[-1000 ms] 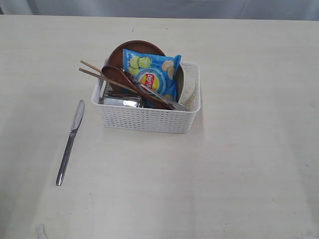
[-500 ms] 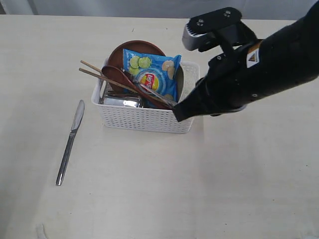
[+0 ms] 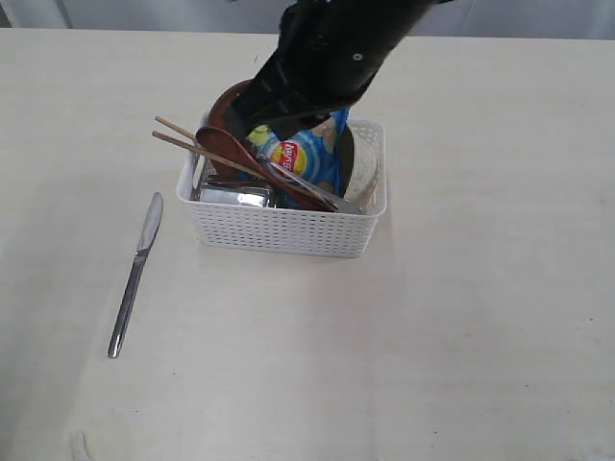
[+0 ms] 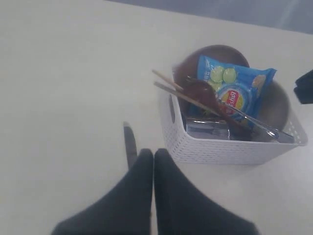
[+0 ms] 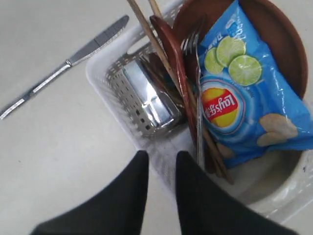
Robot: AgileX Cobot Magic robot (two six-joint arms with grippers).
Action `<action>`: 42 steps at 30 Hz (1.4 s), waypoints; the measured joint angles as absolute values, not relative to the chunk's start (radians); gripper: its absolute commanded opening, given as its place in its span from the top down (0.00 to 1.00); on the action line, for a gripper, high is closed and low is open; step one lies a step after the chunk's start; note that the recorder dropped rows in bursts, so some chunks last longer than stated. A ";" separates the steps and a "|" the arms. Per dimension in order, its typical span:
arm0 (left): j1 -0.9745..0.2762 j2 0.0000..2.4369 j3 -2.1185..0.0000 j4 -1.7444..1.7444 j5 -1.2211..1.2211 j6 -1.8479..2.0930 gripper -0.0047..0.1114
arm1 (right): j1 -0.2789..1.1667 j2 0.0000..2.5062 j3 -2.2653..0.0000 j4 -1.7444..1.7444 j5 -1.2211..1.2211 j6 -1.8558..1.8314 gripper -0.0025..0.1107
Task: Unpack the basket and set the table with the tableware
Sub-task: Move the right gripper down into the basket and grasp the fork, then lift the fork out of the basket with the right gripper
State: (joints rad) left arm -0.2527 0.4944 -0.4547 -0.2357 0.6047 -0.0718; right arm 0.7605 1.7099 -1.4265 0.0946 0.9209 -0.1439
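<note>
The white perforated plastic basket point(image 3: 288, 230) stood on the pale cream desk point(image 3: 480, 336), closer to the edge that ran below the grey backdrop point(image 3: 144, 12) than to the opposite edge. In it a brown round plate point(image 3: 223, 113) leaned upright at the side facing that edge, with a blue chip bag point(image 3: 307, 158) in front of it. A dark red-brown spoon point(image 3: 217, 142), a pair of wooden chopsticks point(image 3: 178, 143) and a steel fork point(image 3: 322, 195) slanted across the top, the chopstick tips poking out past the rim. A steel cup point(image 3: 235, 195) sat low in one end, and an off-white ceramic bowl point(image 3: 365, 173) in the other. A steel knife point(image 3: 135, 274) lay flat on the bare desk, beside the basket but clear of it, on the left arm's side.

The right hand point(image 5: 160, 157) hung over the basket's rim by the cup, its black fingers point(image 5: 138, 171) a little apart with nothing between them. The left hand point(image 4: 153, 153) was pressed shut and empty, well away from the knife.
</note>
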 measured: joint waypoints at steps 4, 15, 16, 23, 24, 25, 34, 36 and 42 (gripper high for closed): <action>-0.253 0.494 -0.455 -0.236 0.605 -0.072 0.96 | 0.798 1.877 -1.567 -0.041 1.049 -0.066 0.64; -0.253 0.494 -0.397 -0.291 0.541 -0.072 0.96 | 0.798 2.037 -1.696 -0.152 1.148 -0.081 0.64; -0.253 0.494 -0.397 -0.293 0.538 -0.072 0.96 | 0.798 2.042 -1.696 -0.152 1.149 -0.083 0.64; -0.253 0.494 -0.397 -0.295 0.538 -0.072 0.96 | 0.798 2.095 -1.698 -0.152 1.150 -0.085 0.64; -0.253 0.494 -0.397 -0.295 0.538 -0.072 0.96 | 0.798 2.099 -1.698 -0.152 1.150 -0.087 0.64; -0.253 0.494 -0.397 -0.295 0.538 -0.072 0.96 | 0.798 2.104 -1.698 -0.148 1.148 -0.087 0.64; -0.253 0.494 -0.397 -0.295 0.538 -0.072 0.96 | 0.798 2.133 -1.698 -0.137 1.124 -0.091 0.98; -0.253 0.494 -0.397 -0.295 0.538 -0.072 0.96 | 0.798 2.135 -1.698 -0.142 1.124 -0.091 0.98; -0.253 0.494 -0.397 -0.295 0.538 -0.072 0.96 | 0.798 2.093 -1.698 -0.180 1.128 -0.078 0.98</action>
State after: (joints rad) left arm -0.2527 0.4944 -0.3970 -0.2953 0.5377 -0.0718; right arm 0.7984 2.0933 -1.6977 -0.1804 1.1278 -0.0775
